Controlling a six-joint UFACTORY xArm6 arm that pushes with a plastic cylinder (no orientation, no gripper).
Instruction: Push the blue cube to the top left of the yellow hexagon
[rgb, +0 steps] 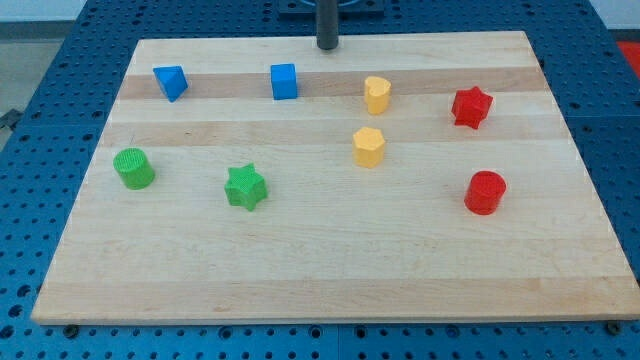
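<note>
The wooden board (330, 280) carried 8 blocks, and my tip (328, 46) stood at its top edge near the middle, touching no block. The blue cube (285, 81) lay just below my tip, slightly to the view's left. The yellow hexagon (369, 147) sat toward the board's centre, with the other yellow block (377, 95) above it.

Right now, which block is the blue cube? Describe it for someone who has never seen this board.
Start at the wooden board's top edge, where my tip stands. The blue cube sits just below-left of it. The blue triangular block further left is wedge-shaped; the cube is square-faced.
</note>
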